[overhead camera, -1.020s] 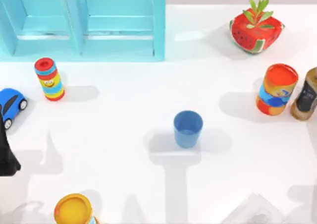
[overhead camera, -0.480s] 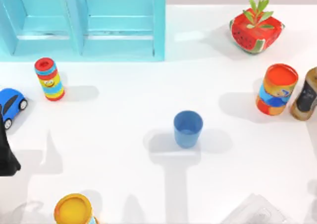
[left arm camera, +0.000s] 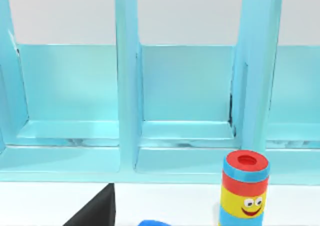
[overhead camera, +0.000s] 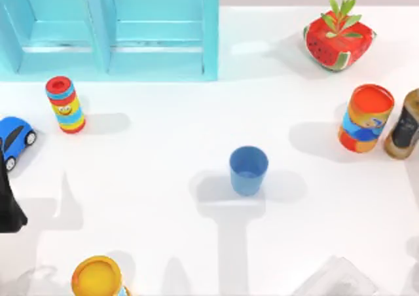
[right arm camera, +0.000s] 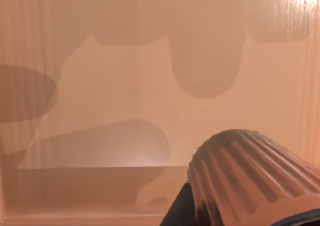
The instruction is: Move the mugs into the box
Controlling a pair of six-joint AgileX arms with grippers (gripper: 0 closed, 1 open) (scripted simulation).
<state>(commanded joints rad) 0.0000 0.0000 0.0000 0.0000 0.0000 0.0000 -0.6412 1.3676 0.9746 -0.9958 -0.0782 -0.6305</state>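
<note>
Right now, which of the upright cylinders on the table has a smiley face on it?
The striped cylinder at the table's left, in front of the turquoise shelf: red top, smiley on yellow band. The orange-and-blue can at the right and the blue mug in the middle carry none.

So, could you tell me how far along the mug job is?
Nothing looks finished. The blue mug stands on the table, yet to move. The ribbed brown mug shows in the right wrist view against tan walls, perhaps the box; I cannot tell whether it is released. The left arm is parked at its left edge.

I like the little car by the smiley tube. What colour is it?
Blue, with black windows and wheels: the car shows best in the top view.
</note>
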